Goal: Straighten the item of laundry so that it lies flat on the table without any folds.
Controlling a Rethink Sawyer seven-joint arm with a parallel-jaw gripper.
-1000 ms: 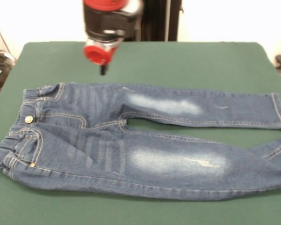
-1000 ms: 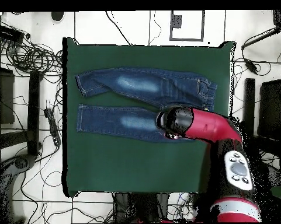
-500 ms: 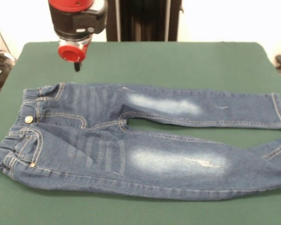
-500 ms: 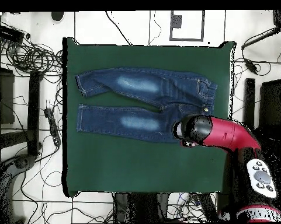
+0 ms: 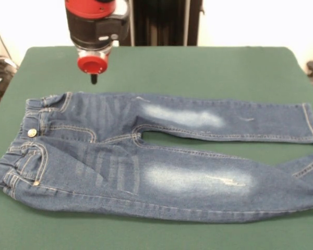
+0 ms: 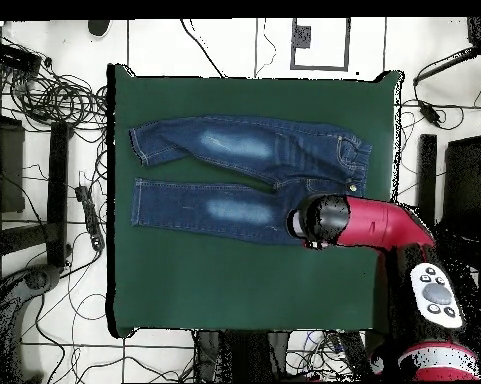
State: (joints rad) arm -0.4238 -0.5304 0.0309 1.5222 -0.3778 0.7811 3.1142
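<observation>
A small pair of blue denim jeans (image 5: 156, 156) with faded whitish thigh patches and tan stitching lies spread across the middle of the large dark green cloth-covered desk (image 5: 208, 67). In the front view the waistband, with its metal buttons, sits at the left and both legs run out to the right. The farther leg lies straight and flat, ending in a hemmed cuff near the desk's right edge. The nearer leg reaches the picture's right side, where its cuff end seems to bend back, though the frame cuts it off there. A narrow wedge of green shows between the legs at the crotch.

The red and black arm's hand (image 5: 94, 79) hangs above the jeans' far edge near the hip, apart from the denim. Only a short dark tip shows below the red ring, so I cannot tell whether the hand is open or closed.
</observation>
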